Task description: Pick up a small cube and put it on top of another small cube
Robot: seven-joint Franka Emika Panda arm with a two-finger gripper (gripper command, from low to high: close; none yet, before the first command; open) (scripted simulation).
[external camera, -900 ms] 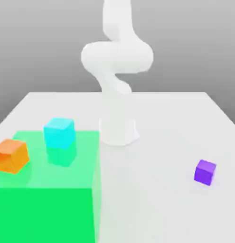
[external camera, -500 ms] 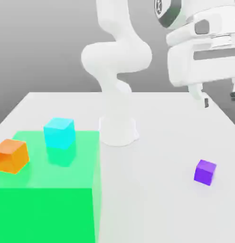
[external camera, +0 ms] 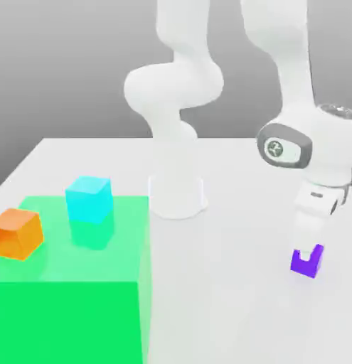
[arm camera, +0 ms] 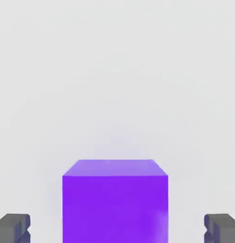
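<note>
The white arm's two-finger gripper (external camera: 307,250) is down over the small solid purple cube (external camera: 304,264), which sits on the white table (external camera: 228,298) toward the exterior view's right. Its grey fingertips (arm camera: 14,227) stand apart on either side, clear of the cube's faces. Well apart, a cyan cube (external camera: 87,199) and an orange cube (external camera: 17,233) rest on a translucent green block (external camera: 72,298).

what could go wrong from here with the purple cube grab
The gripper is open around the small purple cube, with clear gaps on both sides between the cube and the fingertips. If one finger touches first, it may nudge the cube on the white table. Later, the cyan cube offers a small landing face.
</note>
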